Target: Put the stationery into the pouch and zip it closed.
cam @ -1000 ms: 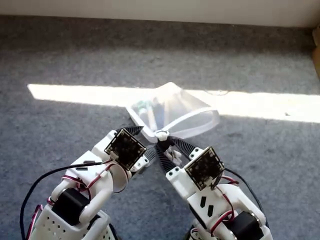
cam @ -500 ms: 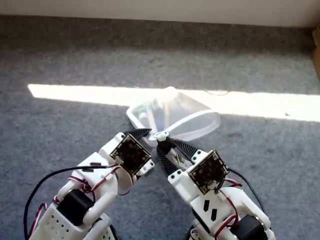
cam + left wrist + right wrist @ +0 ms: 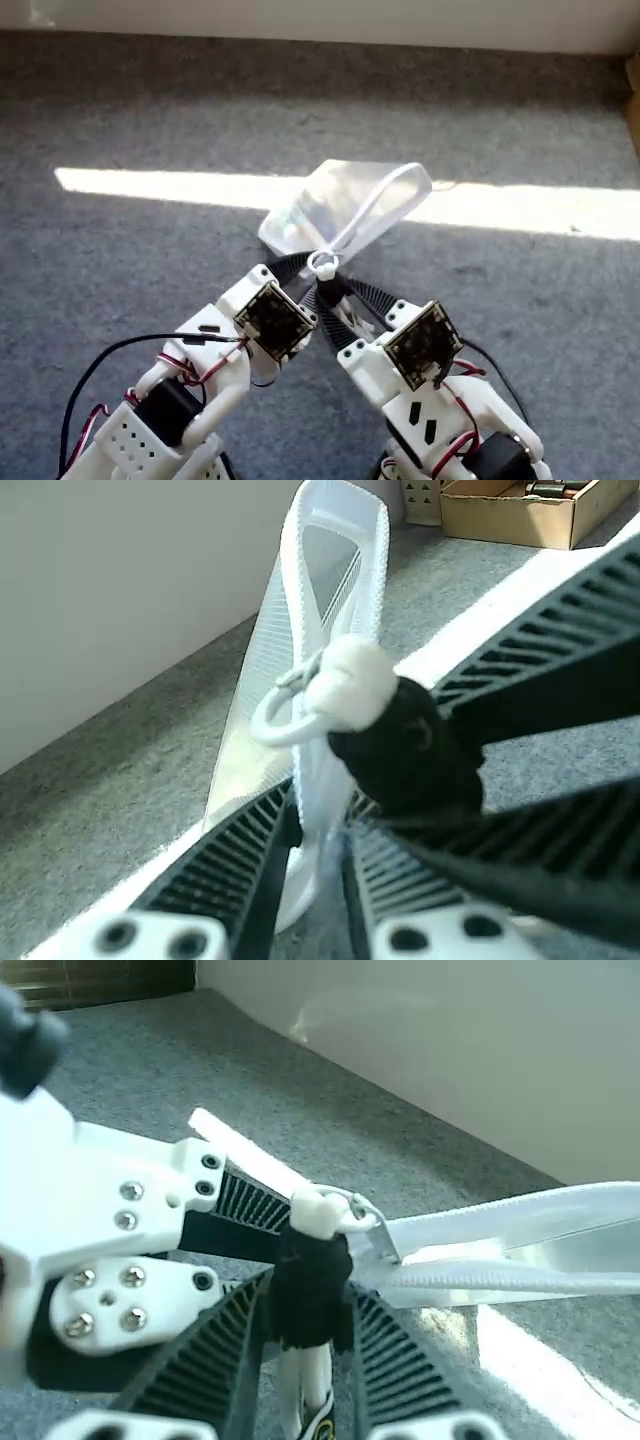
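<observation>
Left hand [image 3: 320, 825] pinching near end of pouch [image 3: 345, 205]; right hand [image 3: 308, 1305] clamped on zip pull [image 3: 314, 1260]; pouch extends from both toward far edge of surface [image 3: 150, 100].

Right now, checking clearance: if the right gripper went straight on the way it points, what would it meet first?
Probably the translucent plastic pouch. The right gripper, shut on the black zipper pull, points straight at it from close by. Depth is hard to judge.
</observation>
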Robot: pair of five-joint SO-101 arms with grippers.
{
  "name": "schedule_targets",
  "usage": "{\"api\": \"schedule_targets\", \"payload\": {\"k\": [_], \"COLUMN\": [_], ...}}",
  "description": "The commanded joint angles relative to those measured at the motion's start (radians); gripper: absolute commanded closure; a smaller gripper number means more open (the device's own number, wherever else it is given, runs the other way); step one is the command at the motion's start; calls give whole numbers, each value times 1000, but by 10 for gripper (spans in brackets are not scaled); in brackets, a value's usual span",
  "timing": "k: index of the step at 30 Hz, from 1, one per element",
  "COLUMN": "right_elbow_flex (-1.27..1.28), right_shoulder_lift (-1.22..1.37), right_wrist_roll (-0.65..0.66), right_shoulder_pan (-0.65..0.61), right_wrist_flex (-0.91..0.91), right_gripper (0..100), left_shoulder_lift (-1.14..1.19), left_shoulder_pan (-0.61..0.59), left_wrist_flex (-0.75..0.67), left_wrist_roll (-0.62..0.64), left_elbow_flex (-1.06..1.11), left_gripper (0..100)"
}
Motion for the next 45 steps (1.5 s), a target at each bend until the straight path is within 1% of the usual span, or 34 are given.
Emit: {"api": "schedule_targets", "payload": {"k": [1, 3, 5, 8, 10, 15, 21, 24, 33, 37, 40, 45], "right_elbow_flex": [-70, -62, -61, -61, -61, -67, -61, -59, -62, -44, -10, 42], "right_shoulder_lift": [-16, -16, -16, -16, -16, -16, -16, -16, -16, -16, -16, -15], "right_wrist_roll": [-15, -15, -18, -86, -110, -115, -117, -166, -178, -178, -178, -178], "right_shoulder_pan": [-5, 39, 94, 174, 205, 226, 312, 344, 363, 430, 475, 484], "right_wrist_flex": [-38, -58, -90, -124, -133, -133, -191, -222, -229, -278, -337, -404], "right_gripper": [993, 993, 993, 993, 993, 993, 993, 993, 993, 993, 993, 993], "left_shoulder_lift": [-13, -15, -15, -15, -15, -15, -15, -15, -15, -15, -15, -15], "left_shoulder_pan": [12, 10, -22, -71, -85, -88, -90, -90, -93, -97, -127, -157], "left_wrist_flex": [-28, -28, -28, -26, -26, -5, 130, 164, 173, 173, 173, 175], "left_wrist_roll": [6, 6, 6, 9, 11, 12, 12, 11, 8, 8, 8, 9], "left_elbow_flex": [-13, -15, -19, -36, -36, -44, -119, -136, -136, -136, -136, -151], "left_gripper": [995, 995, 995, 995, 995, 995, 995, 995, 995, 995, 995, 995]}}
